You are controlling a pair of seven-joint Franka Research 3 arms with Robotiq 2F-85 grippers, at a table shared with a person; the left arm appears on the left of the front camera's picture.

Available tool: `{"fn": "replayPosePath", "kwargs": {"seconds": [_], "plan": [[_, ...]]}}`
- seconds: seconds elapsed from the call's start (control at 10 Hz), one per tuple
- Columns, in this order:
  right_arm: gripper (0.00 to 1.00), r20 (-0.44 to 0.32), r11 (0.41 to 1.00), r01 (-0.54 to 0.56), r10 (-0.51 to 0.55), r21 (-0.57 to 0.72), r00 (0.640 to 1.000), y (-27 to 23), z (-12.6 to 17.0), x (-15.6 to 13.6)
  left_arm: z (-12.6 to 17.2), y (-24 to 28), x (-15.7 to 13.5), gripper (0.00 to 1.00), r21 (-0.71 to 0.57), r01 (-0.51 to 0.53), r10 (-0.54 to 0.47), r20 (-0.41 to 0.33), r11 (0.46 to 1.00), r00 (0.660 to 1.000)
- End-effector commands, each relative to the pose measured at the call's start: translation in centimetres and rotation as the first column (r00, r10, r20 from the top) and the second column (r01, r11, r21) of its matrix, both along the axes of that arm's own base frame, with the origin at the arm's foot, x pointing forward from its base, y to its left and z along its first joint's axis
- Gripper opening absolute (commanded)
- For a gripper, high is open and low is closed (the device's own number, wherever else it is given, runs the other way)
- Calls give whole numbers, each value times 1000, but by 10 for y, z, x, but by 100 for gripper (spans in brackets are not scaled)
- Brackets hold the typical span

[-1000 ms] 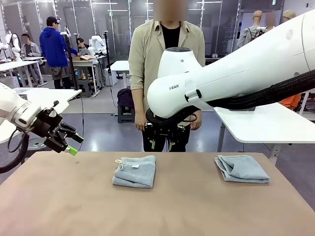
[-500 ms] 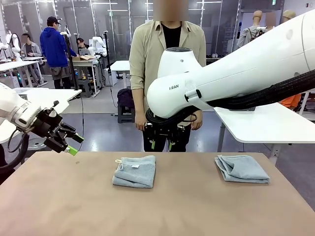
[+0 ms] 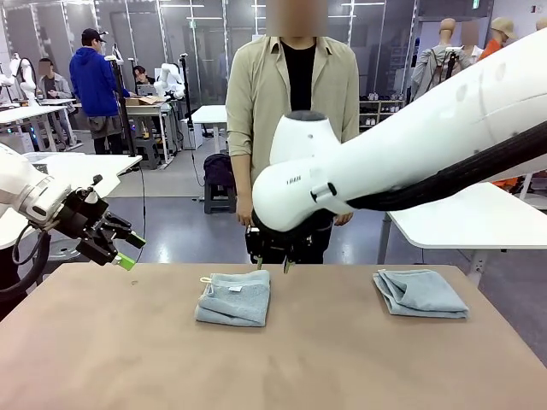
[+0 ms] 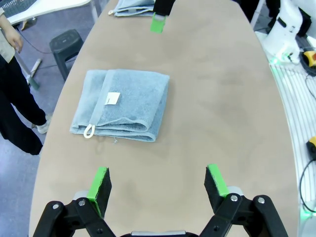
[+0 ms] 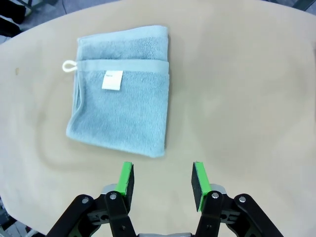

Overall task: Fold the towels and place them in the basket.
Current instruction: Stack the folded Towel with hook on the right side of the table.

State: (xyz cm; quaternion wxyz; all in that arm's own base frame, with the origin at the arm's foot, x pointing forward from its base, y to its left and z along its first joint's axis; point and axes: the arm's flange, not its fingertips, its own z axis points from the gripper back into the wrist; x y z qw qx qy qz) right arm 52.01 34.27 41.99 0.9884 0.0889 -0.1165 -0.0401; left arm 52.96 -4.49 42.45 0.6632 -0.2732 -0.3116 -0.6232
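My left gripper (image 3: pixel 120 249) hangs open over the table's (image 3: pixel 102 342) left edge. My right gripper (image 5: pixel 162 181), jaws parted and empty, hovers by the looped folded towel (image 3: pixel 233 297) at centre. The second folded towel (image 3: pixel 420 293) lies well apart, right.

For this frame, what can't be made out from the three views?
- Right gripper in the front view: the arm's white wrist housing covers most of it.
- Label on the folded towel, right wrist view: print too small to read.
- Second towel, left wrist view: cut off by the top edge.
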Motion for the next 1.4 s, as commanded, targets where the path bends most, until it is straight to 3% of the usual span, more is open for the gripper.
{"fn": "replayPosePath", "kwargs": {"seconds": [0.0, 0.4, 1.3], "plan": [[60, 40, 998, 66, -67, 4, 997, 8, -31, 10, 1, 1, -1, 96, 6, 5, -5, 4, 1000, 1000], [60, 15, 997, 77, -77, -12, 997, 19, -83, 31, 1, 1, -1, 96, 6, 5, -5, 4, 1000, 1000], [60, 70, 999, 47, -46, -11, 997, 20, -116, 49, 1, 1, -1, 96, 6, 5, -5, 4, 1000, 1000]]}}
